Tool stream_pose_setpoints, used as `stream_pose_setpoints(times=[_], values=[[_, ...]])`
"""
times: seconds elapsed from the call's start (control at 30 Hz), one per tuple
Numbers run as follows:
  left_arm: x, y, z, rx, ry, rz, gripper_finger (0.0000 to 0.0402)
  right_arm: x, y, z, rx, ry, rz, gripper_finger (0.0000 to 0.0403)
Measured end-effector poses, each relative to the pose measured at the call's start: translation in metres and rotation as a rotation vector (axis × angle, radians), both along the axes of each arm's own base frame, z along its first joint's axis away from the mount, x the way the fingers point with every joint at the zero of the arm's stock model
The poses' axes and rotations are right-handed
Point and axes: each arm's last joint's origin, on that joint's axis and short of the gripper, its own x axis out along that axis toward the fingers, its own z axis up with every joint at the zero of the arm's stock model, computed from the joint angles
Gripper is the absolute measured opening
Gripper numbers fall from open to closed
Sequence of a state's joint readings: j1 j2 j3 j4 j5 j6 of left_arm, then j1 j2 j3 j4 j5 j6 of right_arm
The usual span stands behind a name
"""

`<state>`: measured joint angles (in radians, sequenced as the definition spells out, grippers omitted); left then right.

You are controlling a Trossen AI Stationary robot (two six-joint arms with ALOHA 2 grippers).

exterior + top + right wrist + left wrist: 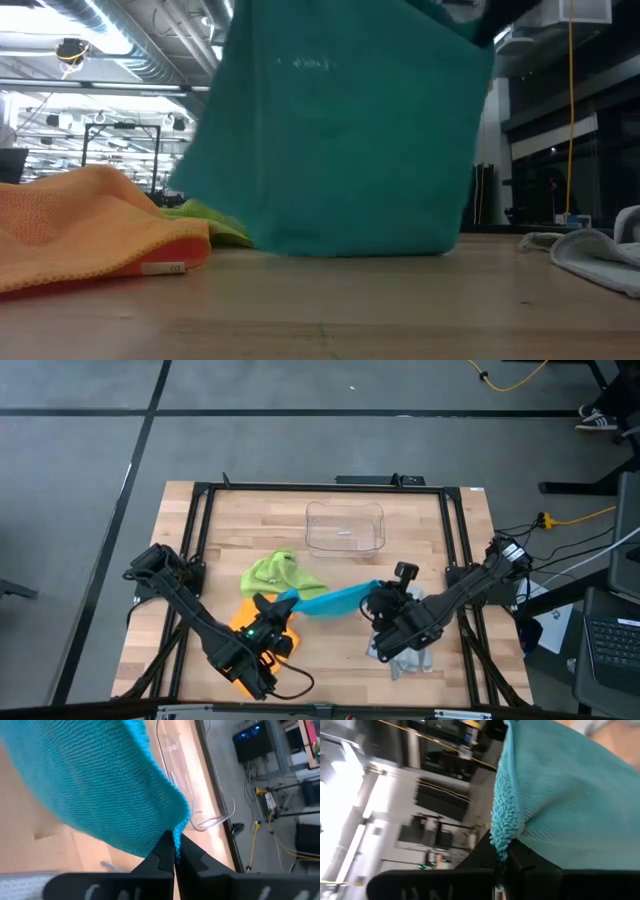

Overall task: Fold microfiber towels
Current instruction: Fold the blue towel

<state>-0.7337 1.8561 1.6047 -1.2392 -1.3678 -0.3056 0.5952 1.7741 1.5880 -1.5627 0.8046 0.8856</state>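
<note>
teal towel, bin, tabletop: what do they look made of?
Teal towel: soft knit cloth, probably microfiber; fine ribbed weave and a fuzzy looped edge in the left wrist view, matte. Bin: clear plastic, most likely; the table shows through it and its rim glints. Tabletop: light wood strips, butcher-block look, smooth low sheen.

A clear plastic bin [345, 527] sits near the far edge of the wooden table [220, 535], its rim also showing in the right wrist view [210, 815]; a black frame [200, 510] borders the table; a yellow cable [520, 375] lies on the grey floor [80, 510]; a laptop [612, 640] rests at the right.
</note>
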Motion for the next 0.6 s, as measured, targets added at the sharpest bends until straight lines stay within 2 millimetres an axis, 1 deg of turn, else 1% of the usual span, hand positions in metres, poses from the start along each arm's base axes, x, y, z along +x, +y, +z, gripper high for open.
stream_pose_setpoints(times=[0.23, 0.3, 0.33, 0.4, 0.47, 0.53, 0.6], values=[[0.013, 0.013, -0.003, -0.112, 0.048, 0.045, 0.0002, -0.006, -0.002, -0.025, -0.013, 0.003, -0.055, 0.0000], [0.017, 0.019, -0.002, -0.093, 0.032, 0.064, 0.0001, -0.008, -0.004, -0.029, -0.049, -0.023, -0.065, 0.0000], [0.018, 0.021, -0.001, -0.058, -0.004, 0.077, 0.0001, -0.009, -0.004, -0.030, -0.081, -0.034, -0.063, 0.0000], [0.020, 0.025, 0.002, 0.020, -0.095, 0.101, 0.0001, -0.011, -0.005, -0.029, -0.145, -0.064, -0.047, 0.0000], [0.021, 0.027, 0.005, 0.099, -0.163, 0.116, 0.0001, -0.011, -0.006, -0.024, -0.197, -0.051, 0.011, 0.0000], [0.022, 0.029, 0.007, 0.151, -0.132, 0.119, 0.0001, -0.009, -0.005, -0.014, -0.224, -0.044, 0.062, 0.0000], [0.021, 0.034, 0.012, 0.178, -0.086, 0.121, 0.0001, -0.008, -0.008, -0.003, -0.258, -0.057, 0.094, 0.0000]])
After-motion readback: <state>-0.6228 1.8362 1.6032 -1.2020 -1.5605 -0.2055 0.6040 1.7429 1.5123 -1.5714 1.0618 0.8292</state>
